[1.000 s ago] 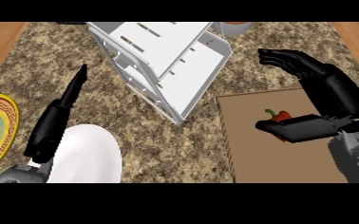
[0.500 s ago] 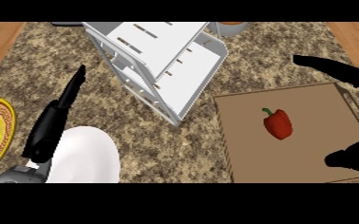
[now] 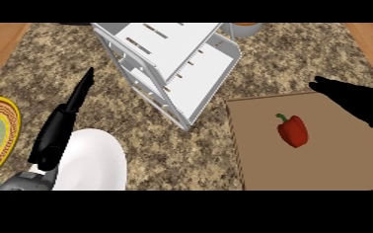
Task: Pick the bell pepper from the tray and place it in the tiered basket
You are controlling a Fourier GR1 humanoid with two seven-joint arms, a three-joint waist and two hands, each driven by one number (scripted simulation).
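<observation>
- Bell pepper (image 3: 293,131) sits on the tray (image 3: 320,173), red w/ green stem toward the upper left, nothing touching it.
- Counter (image 3: 218,153): speckled brown granite, fills most of the view; wood edges at the far left and right corners.
- Tiered basket (image 3: 175,64): white, slatted shelves, top centre, its lower corner just beside the tray's upper left corner.
- Tray: flat brown board, lower right, cut off by the view's edge.
- White rounded object (image 3: 91,160), bottom left, below the left forearm; can't tell what it is.
- Left robot hand (image 3: 73,103): fingers straight, pointing up along the counter, released, holding nothing; well apart from the tray.
- Right robot hand (image 3: 346,96): only dark fingers show at the right edge, over the tray's upper right corner, near the pepper but apart from it; stretched out, holding nothing.
- Yellow-rimmed plate (image 3: 6,128) at the left edge.
- Grey cup-like thing (image 3: 244,28), top edge, right of the basket.
</observation>
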